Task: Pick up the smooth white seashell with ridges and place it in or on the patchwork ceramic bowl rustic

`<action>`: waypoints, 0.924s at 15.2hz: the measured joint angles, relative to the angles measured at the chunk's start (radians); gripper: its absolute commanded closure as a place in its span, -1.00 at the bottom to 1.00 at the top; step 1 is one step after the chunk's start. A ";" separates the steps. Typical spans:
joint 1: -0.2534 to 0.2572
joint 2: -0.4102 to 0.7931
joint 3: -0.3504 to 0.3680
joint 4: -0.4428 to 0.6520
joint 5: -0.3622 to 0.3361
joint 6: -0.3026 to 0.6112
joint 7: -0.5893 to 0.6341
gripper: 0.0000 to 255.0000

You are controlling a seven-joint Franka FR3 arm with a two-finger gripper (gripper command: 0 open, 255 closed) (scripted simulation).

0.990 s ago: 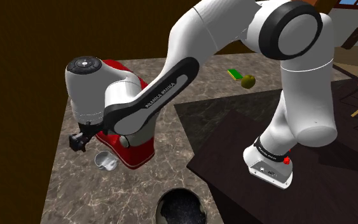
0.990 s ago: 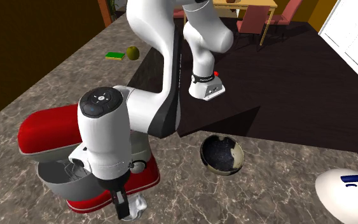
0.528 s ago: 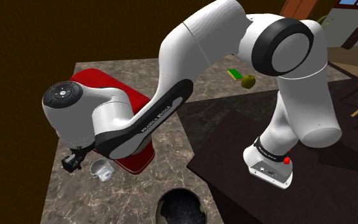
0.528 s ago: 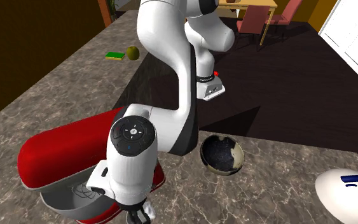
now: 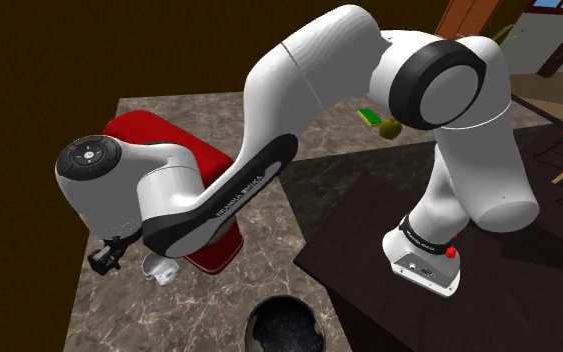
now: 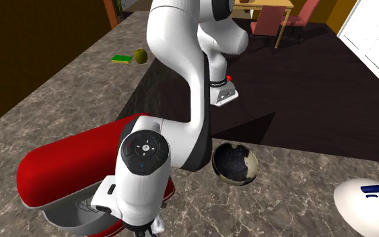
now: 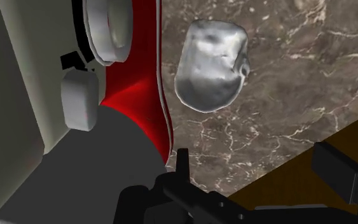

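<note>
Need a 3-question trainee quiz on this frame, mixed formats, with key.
1. What does the bowl rest on?
2. The seashell lies beside: A) the bowl B) the red stand mixer C) nothing, it hangs in the air.
3. True or false: the jaws clasp the seashell.
Key: 1 the marbled counter; 2 B; 3 false, the jaws stand open, short of it.

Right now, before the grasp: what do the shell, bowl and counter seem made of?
Seashell: pale grey-white, smooth and lumpy, soft sheen; material unclear. Bowl: probably glazed ceramic, dark speckled inside, cream patches at the rim. Counter: looks like polished brown stone, pale veins.
</note>
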 measured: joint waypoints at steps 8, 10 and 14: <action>0.096 0.058 -0.041 -0.017 -0.005 -0.091 0.204 -1.00; 0.101 0.070 -0.042 -0.013 -0.010 -0.082 0.212 -1.00; 0.105 0.080 -0.050 -0.006 -0.025 -0.050 0.225 -1.00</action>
